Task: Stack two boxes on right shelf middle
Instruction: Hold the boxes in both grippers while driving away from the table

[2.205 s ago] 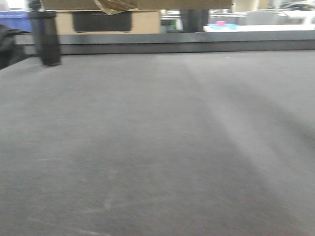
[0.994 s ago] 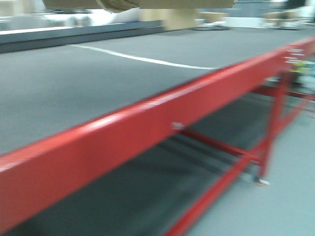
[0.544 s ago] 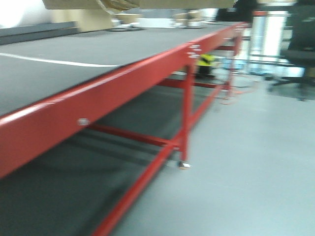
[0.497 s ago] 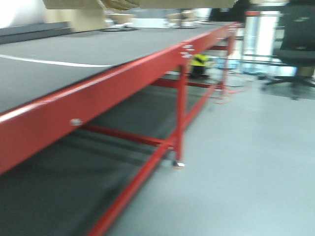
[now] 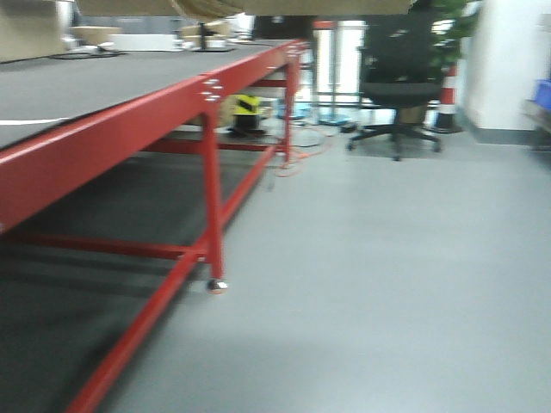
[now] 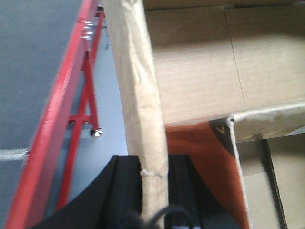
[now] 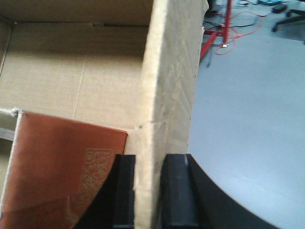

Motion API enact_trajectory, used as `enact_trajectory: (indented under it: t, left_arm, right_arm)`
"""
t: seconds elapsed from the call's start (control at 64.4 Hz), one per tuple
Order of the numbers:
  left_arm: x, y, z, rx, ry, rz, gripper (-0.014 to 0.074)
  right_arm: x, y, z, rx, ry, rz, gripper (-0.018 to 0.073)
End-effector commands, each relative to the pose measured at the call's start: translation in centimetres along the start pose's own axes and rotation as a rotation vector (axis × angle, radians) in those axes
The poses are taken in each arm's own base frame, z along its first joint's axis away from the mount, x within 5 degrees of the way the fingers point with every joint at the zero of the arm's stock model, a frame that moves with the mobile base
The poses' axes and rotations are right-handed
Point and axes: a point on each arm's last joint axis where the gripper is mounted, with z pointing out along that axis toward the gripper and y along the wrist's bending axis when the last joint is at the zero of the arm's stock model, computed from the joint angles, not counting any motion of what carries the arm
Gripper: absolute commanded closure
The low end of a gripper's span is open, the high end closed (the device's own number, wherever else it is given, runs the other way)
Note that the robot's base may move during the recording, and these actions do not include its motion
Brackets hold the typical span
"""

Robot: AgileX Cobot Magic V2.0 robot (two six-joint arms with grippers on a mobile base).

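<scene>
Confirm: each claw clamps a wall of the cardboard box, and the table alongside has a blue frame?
Wrong colour: the front-facing view shows the table frame is red. The left claw and right claw each clamp a wall of the cardboard box.

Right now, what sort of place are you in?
Probably an indoor workshop or lab: a long red-framed table with a grey top, a black office chair beyond it, and an orange cable on the smooth grey floor.
</scene>
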Motion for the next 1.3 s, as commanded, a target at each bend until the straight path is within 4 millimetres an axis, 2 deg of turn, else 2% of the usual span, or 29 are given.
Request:
enact_trajectory:
  t: [0.0,1.289]
  left_arm:
    - [-0.63,0.06,-0.9,0.0,-0.05,0.003,0.0707]
    - [-0.63,0.08,-0.9,-0.002,-0.05,0.004,0.0707]
  right_arm:
    - [-1.59,0.21,-1.48,-0.006,-0.123,-0.002,0.0712]
    - [-1.59,0.21,-1.48,-0.006,-0.123,-0.002,0.0712]
